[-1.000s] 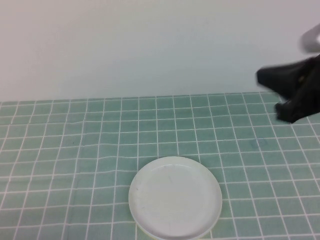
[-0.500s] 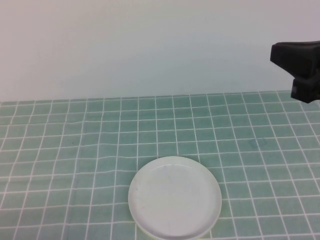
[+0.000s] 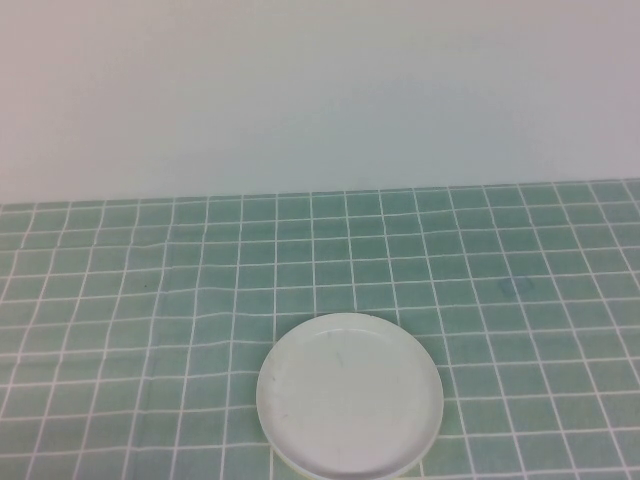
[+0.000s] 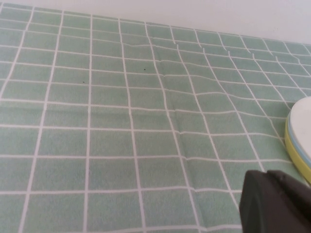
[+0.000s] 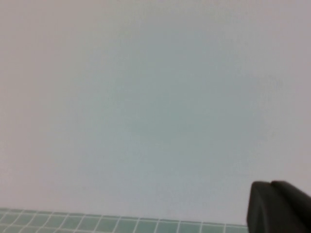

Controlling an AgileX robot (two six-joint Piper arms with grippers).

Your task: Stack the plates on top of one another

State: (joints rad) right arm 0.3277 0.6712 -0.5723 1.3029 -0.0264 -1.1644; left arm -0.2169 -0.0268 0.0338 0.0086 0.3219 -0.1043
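Note:
The plates sit in one stack near the table's front edge, and from the high view only the white plate [image 3: 350, 392] on top shows fully. The left wrist view catches the stack's side: white plate [image 4: 302, 110] on top, a thin light blue rim [image 4: 303, 154] under it, the yellow plate [image 4: 296, 159] lowest. My left gripper [image 4: 267, 173] hangs shut and holds nothing, low over the cloth just beside the stack. My right gripper [image 5: 270, 183] is shut and holds nothing, raised and facing the wall. Neither gripper shows in the high view.
A green cloth with a white grid [image 3: 150, 300] covers the table. A plain pale wall [image 3: 320, 90] stands behind it.
My right arm, seen at the high view's right edge before, has pulled back out of that view. The plate stack has not moved.

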